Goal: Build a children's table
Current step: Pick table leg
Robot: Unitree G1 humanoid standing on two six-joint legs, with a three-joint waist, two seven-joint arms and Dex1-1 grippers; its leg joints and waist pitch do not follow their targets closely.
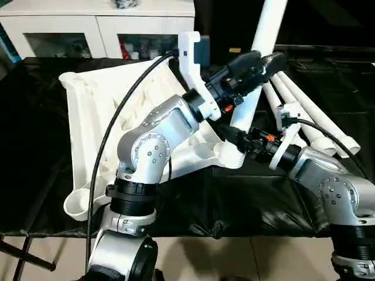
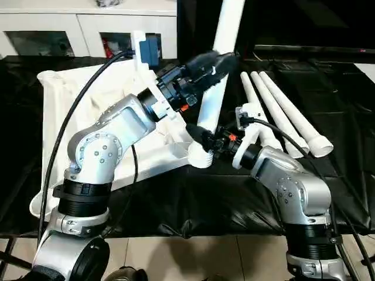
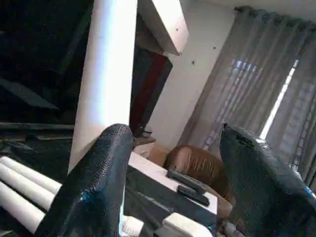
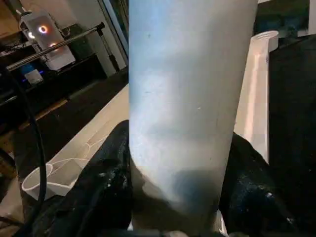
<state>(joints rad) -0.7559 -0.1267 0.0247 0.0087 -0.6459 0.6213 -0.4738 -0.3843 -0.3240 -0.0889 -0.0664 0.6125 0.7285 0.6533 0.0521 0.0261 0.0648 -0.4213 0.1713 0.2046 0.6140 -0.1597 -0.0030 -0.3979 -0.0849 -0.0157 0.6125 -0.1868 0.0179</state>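
Note:
The white tabletop point(image 1: 94, 111) lies upside down on the black cloth, ribs up. One white leg point(image 1: 265, 35) stands upright in its near right corner socket point(image 1: 231, 157). My right gripper point(image 1: 237, 139) is shut on this leg just above the socket; the right wrist view has a finger on each side of the tube point(image 4: 182, 98). Higher up, my left gripper point(image 1: 266, 63) is open beside the same leg. In the left wrist view the leg point(image 3: 106, 74) rises behind one finger point(image 3: 94, 187), and the gap between the fingers holds nothing. Three more legs point(image 1: 316, 123) lie side by side on the cloth at the right.
A white cabinet point(image 1: 99, 29) with glass doors stands behind the table. The black cloth point(image 1: 35, 175) covers the work surface to its front edge. A black cable point(image 1: 111, 129) runs along my left arm over the tabletop.

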